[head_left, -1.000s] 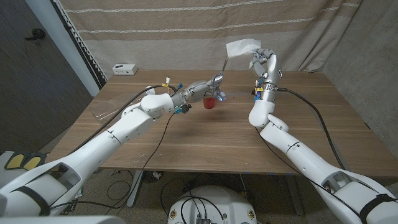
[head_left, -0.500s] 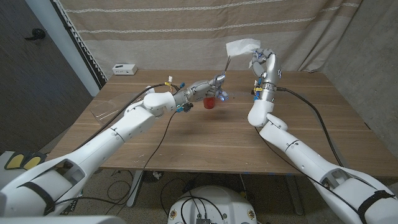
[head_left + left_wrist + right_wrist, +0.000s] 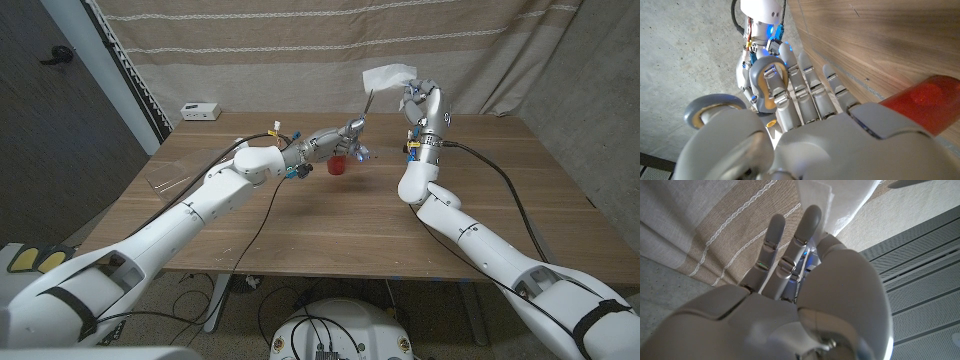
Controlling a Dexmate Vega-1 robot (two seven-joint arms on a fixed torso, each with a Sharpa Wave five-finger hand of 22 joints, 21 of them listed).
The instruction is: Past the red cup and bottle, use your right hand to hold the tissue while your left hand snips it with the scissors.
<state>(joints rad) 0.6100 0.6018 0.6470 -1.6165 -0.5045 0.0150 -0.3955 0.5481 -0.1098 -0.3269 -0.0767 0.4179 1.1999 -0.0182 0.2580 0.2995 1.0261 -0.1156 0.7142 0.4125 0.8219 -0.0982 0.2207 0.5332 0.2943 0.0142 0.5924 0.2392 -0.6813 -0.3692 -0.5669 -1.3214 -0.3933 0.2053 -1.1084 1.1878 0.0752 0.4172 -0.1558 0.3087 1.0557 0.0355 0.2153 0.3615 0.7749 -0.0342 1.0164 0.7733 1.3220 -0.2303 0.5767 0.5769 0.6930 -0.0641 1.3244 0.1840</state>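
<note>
- The right hand (image 3: 422, 103) holds the tissue (image 3: 388, 76) up in the air above the far right part of the table (image 3: 330, 215), gripping its right end, so the sheet hangs out leftward with nothing supporting its free end.
- The left hand (image 3: 340, 134) grips the scissors (image 3: 364, 104), whose blades rise toward the tissue's lower left corner; whether they touch it cannot be told.
- Risk: the free end is limp, so closing blades may fold or push it aside instead of cutting.
- Risk: a tug from the blades could pull the sheet out of the right hand's grip, since only one end is pinched.
- Risk: the red cup (image 3: 340, 163) stands just under the left hand; dropping the wrist could knock it over. The bottle cannot be made out.
- The head view gives the whole layout: both arms, the cup, blades and sheet together.
- The left wrist view shows fingers (image 3: 805, 85) curled around the grey scissor handle (image 3: 765, 82) and the red cup (image 3: 925, 102) as a blur against the table edge, but not the blade tips.
- The right wrist view shows the tissue (image 3: 835, 202) pressed between that hand's (image 3: 805, 295) fingertips (image 3: 810, 222), with the curtain (image 3: 705, 230) beyond.
</note>
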